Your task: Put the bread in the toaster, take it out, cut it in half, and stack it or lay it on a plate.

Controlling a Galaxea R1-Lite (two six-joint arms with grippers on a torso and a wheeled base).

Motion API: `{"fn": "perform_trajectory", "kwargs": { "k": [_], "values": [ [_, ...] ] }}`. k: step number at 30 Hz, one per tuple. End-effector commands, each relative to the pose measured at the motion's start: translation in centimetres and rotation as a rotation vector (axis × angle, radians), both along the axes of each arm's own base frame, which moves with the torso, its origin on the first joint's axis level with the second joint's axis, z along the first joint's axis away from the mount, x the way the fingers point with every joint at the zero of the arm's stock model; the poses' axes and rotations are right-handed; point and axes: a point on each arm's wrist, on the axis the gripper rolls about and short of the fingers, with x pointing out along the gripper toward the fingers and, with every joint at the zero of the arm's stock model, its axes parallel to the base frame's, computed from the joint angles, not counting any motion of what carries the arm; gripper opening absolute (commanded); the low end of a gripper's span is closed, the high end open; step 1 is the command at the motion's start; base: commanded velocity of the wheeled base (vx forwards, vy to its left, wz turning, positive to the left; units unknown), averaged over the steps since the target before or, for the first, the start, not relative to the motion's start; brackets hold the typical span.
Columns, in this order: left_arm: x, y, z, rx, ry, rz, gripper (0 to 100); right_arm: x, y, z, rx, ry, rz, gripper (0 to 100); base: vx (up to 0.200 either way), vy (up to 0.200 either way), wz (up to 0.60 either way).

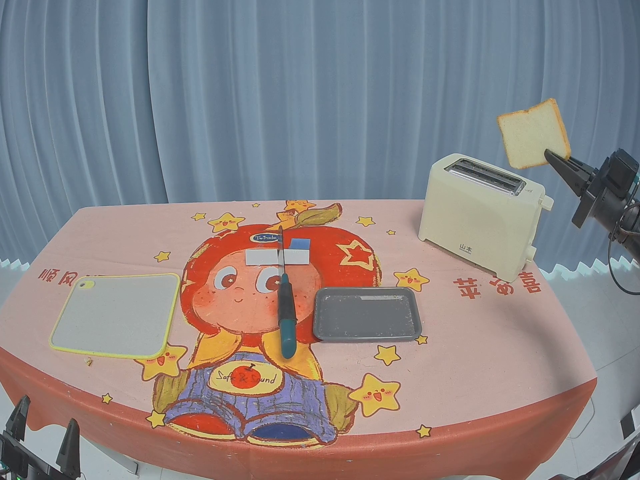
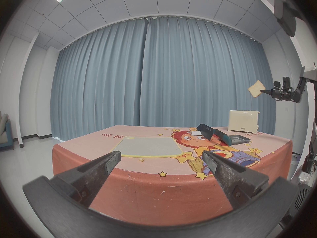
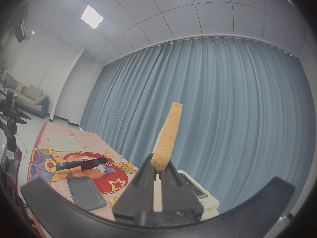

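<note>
Your right gripper (image 1: 557, 158) is clamped on the bread slice (image 1: 533, 133) by its edge, raised above and right of the toaster (image 1: 477, 215). Your left gripper (image 2: 161, 162) gapes wide, holding nothing.

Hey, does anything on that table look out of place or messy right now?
Only small things: the grey rectangular tray has pale smears on its floor, and the teal-handled knife lies with its blade propped on small white and blue blocks, not flat.
</note>
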Motion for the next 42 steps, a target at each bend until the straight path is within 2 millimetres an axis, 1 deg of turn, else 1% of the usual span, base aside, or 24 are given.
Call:
{"fn": "perform_trajectory", "kwargs": {
  "k": [1,7,10,15,21,36,42],
  "values": [
    [0.1,0.0,-0.5,0.000,0.016,0.002,100,0.1,-0.3,0.1,-0.008,-0.007,-0.011,0,0.000,0.000,0.00],
    [0.1,0.0,-0.5,0.000,0.016,0.002,100,0.3,-0.4,-0.1,-0.046,-0.031,-0.022,0,0.000,0.000,0.00],
    [0.1,0.0,-0.5,0.000,0.016,0.002,100,0.4,-0.1,-0.2,-0.073,-0.045,-0.014,0,0.000,0.000,0.00],
    [0.1,0.0,-0.5,0.001,0.016,0.002,100,1.0,0.0,-0.6,-0.074,-0.030,-0.009,0,0.000,0.000,0.00],
    [0.1,0.0,-0.5,0.000,0.016,0.003,100,1.3,-0.1,-0.3,-0.074,-0.042,-0.016,0,0.000,0.000,0.00],
    [0.1,0.0,-0.5,0.000,0.016,0.003,100,1.6,0.0,0.0,-0.071,-0.042,-0.013,0,0.000,-0.200,0.00],
    [0.1,0.0,-0.5,-0.002,0.016,0.002,100,1.8,-0.1,0.6,-0.069,-0.062,-0.011,0,0.000,0.000,0.00]
  ]
}}
